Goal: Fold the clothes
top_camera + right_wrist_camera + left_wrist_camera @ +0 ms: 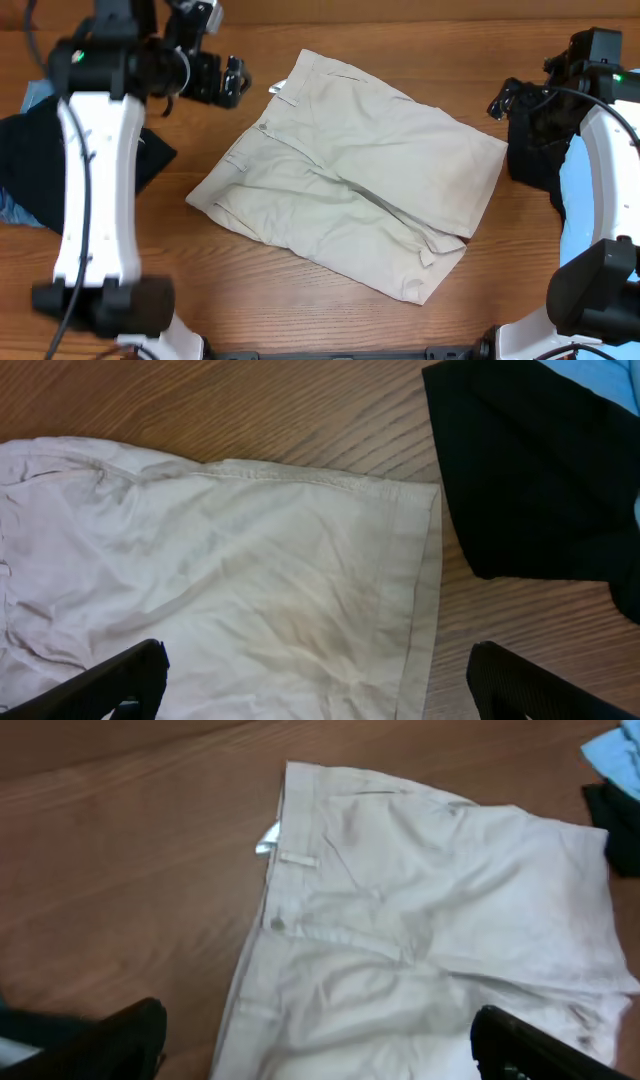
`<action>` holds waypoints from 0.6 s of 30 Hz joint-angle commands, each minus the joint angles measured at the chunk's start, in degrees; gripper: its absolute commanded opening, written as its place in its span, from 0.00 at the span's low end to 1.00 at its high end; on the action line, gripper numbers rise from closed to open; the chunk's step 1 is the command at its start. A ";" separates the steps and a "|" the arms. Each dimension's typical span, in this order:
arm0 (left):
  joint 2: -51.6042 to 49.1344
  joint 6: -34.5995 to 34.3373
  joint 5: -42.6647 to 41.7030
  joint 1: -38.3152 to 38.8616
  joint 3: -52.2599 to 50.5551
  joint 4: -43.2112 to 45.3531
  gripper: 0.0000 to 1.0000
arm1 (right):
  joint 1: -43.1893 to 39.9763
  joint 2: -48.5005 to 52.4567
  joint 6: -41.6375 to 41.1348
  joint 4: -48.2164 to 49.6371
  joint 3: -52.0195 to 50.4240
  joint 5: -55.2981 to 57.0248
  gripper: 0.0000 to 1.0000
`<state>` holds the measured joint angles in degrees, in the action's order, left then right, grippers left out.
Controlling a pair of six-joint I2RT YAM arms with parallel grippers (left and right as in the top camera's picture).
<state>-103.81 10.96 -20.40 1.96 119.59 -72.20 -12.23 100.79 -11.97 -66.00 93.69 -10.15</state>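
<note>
Lying spread in the middle of the frame, the pale beige trousers [350,180] rest on the wooden table [300,320], waistband and white label [277,90] toward the upper left. The left gripper [238,82] hangs near that label, jaws wide and empty. At the upper right, the right gripper [503,100] is likewise spread and empty, beside a black garment [540,150].

This looks like a robotics lab with a test bench. A brown wood-grain surface [400,40] carries loose laundry, pale beige trousers [350,180] and heaped black garments [30,160]. A white-and-black jointed left robot arm [95,200] and its matching right robot arm [612,170] rise from the near edge.
</note>
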 commanded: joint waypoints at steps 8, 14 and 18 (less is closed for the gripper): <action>-21.09 4.33 -3.13 3.63 4.00 15.17 0.66 | 0.15 -0.48 -0.07 0.15 0.11 0.07 1.00; -32.35 8.76 0.76 7.21 4.00 16.98 0.58 | 0.15 -0.48 -0.07 0.13 0.11 0.04 1.00; -36.94 8.76 3.17 7.23 4.00 19.87 0.55 | 0.15 -0.48 -0.07 0.15 0.11 0.04 1.00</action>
<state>-138.65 18.22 -19.86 9.32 122.41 -53.54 -12.23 100.79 -11.97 -66.00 93.67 -10.13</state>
